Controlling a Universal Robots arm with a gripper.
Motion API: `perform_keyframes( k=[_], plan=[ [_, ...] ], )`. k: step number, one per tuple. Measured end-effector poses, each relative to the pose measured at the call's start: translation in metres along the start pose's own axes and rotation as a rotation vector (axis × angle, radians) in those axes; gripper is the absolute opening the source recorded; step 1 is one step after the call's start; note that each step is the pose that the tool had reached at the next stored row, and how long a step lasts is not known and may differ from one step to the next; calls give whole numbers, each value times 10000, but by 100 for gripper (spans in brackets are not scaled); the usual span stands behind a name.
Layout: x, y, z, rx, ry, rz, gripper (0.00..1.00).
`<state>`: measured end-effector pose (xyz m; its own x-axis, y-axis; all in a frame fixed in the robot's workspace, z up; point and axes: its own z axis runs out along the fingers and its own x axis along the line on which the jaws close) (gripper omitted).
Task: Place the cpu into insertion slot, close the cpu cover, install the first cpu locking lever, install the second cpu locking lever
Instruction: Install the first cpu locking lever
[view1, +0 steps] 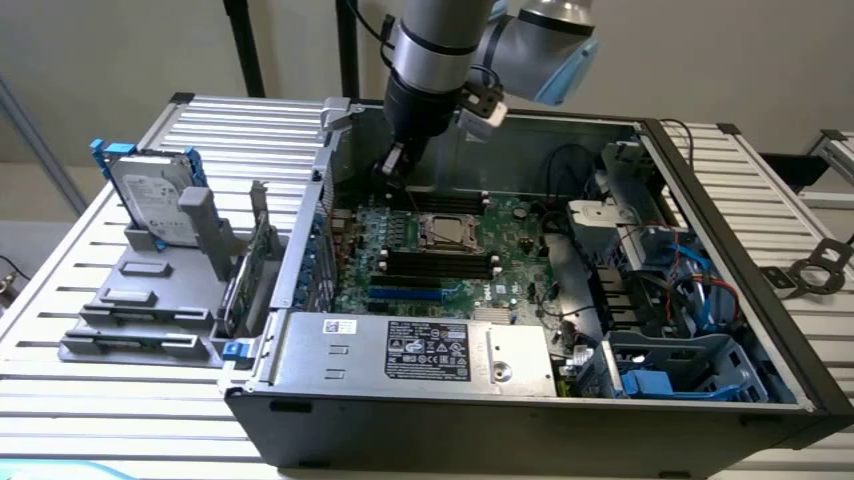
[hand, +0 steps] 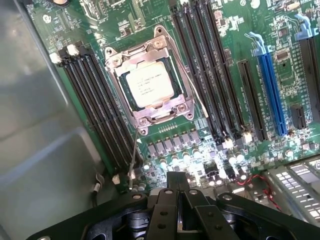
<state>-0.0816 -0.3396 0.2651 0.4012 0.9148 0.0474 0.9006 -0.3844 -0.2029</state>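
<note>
cpu (hand: 149, 84) under cover (hand: 159, 113) (gripper (hand: 178, 180) closed)

The cpu (hand: 149, 85) has a pale silvery-grey top with faint dark print, framed by the dull silver cpu cover (hand: 161, 111). The motherboard (hand: 235, 35) is green, its memory slots (hand: 97, 100) black, one expansion slot (hand: 270, 90) bright blue. The end effector (hand: 178, 182) is matte black. The power supply (view1: 334, 345) is silver with a black-and-white label. The bench (view1: 107, 410) is ribbed pale grey.
</note>
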Motion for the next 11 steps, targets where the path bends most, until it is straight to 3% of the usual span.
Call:
perform_keyframes(
  k=[11],
  plan=[
    [-3,1,21,16,231,1272,11]
  ],
)
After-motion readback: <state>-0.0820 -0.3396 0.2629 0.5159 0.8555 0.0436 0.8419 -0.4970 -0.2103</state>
